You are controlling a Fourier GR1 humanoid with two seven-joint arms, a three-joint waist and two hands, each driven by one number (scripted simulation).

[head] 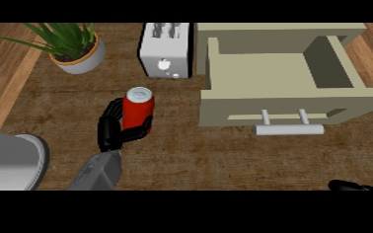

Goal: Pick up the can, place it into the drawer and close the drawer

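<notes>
One can (pixel 138 107) stood clamped in the left hand (pixel 115 127), centre-left of frame; the lift rightward risked clipping the open drawer (pixel 277 109) front wall.

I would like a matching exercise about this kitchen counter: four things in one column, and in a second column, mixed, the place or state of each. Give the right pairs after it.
Things:
1. can
2. drawer
3. toaster
4. potted plant

Places or states:
A. pulled open, nothing inside
B. far left corner of the counter
C. upright, held in the left hand
D. just left of the drawer, at the back

Pairs: 1-C, 2-A, 3-D, 4-B
</notes>
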